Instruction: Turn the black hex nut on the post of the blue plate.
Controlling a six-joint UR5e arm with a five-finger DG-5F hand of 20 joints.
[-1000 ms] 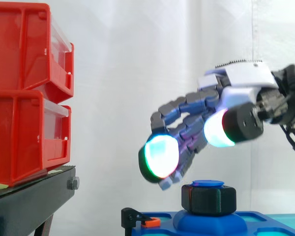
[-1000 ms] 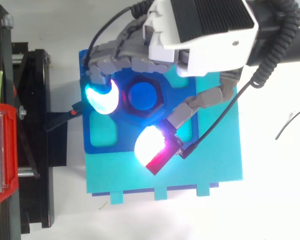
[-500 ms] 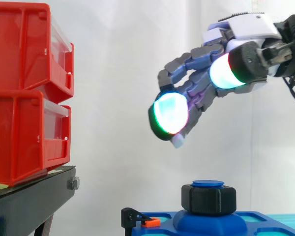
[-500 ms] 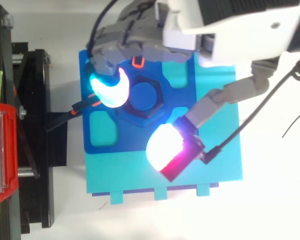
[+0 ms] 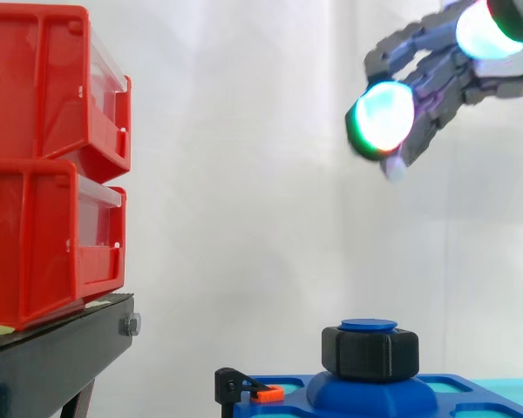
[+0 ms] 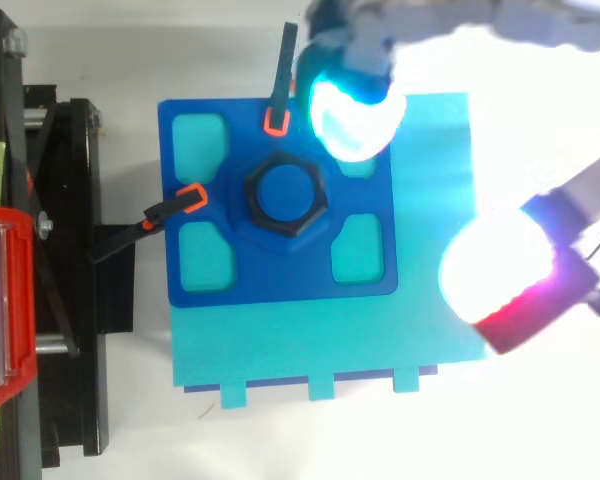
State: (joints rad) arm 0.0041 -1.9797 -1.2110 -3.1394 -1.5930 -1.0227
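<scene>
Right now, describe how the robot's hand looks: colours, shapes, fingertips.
The hand is built of blocky grey-blue segments chained in rows. Its fingertips are thick, rounded pads that glow. In the side view, one shines cyan-white with a green rim on a dark base. In the top view, one glows cyan and another white with a magenta-red edge.

Two red bins (image 5: 44,165), stacked one on the other, fill the left of the side view. They rest on a black stand (image 5: 61,353) with a silver bolt head (image 5: 130,325) at its end. A white curtain (image 5: 244,174) hangs behind. From above, a teal board (image 6: 330,345) lies mid-frame. An orange-tipped black clamp (image 6: 187,198) reaches in from the left, and a second clamp (image 6: 276,120) from the top.
</scene>
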